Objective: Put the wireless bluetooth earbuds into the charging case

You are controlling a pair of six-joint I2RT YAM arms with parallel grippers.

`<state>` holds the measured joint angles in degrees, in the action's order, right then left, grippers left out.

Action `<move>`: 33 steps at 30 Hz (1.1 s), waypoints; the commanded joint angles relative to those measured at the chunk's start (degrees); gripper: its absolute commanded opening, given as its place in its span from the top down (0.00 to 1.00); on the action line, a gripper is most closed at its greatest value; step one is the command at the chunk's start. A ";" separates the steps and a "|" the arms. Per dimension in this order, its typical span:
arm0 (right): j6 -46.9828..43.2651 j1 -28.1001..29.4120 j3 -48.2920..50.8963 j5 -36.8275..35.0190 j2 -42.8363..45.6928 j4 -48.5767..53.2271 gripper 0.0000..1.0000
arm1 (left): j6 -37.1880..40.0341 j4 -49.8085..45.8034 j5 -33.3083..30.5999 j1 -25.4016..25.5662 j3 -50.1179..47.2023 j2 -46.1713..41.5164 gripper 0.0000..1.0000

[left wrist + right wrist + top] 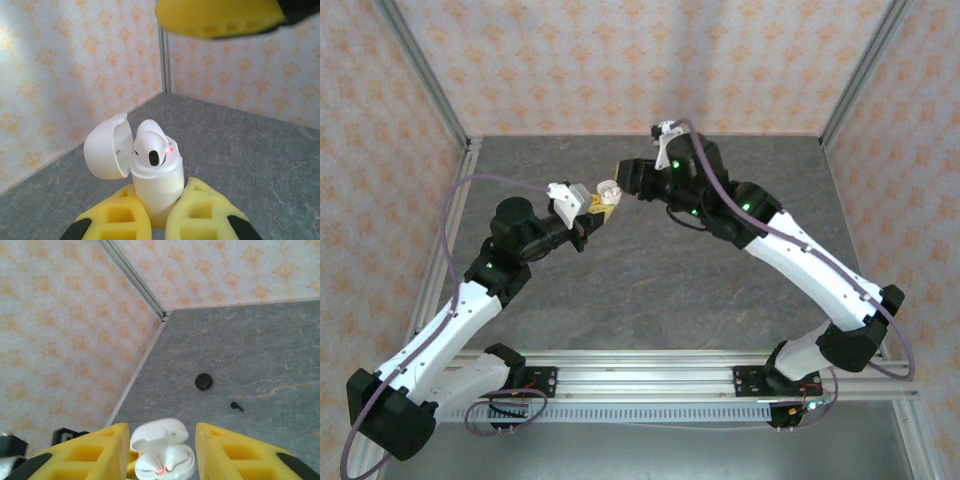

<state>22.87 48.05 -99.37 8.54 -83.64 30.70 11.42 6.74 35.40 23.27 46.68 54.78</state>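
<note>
LEFT TO RIGHT: The left gripper (588,213) clamps the base of the white charging case (155,185), held aloft over the table's (650,290) middle, towards its far edge, lid open. A white earbud (150,145) stands in its well, seemingly proud. The case's long axis runs out from the fingers, mouth towards the right gripper (162,440), whose jaws stand partly open on either side. A skewed push could tip the bud out or twist the case. A black earbud (237,406) lies loose on the table.
</note>
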 commanded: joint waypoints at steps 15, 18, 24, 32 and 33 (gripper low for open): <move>9.94 -12.82 -3.83 42.27 -11.72 -5.42 0.62 | -1.97 -2.28 13.74 0.40 5.37 0.94 1.00; 9.93 -12.73 -2.66 47.10 -11.42 -6.94 0.63 | -2.14 -2.26 13.23 0.45 5.61 1.18 1.00; 8.23 -12.76 0.55 52.20 -9.01 -6.81 0.67 | -3.54 -2.01 11.59 0.46 6.11 2.37 1.00; 6.09 -12.82 3.36 53.88 -5.68 -7.36 0.69 | -5.39 -0.86 10.37 0.38 6.40 3.84 1.00; 5.74 -12.81 3.55 53.94 -5.37 -7.40 0.69 | -5.60 -0.77 10.31 0.40 6.38 3.93 1.00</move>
<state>30.33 34.83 -96.40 59.44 -92.18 25.61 7.33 3.97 47.18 23.57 50.96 58.46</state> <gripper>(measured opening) 0.309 0.082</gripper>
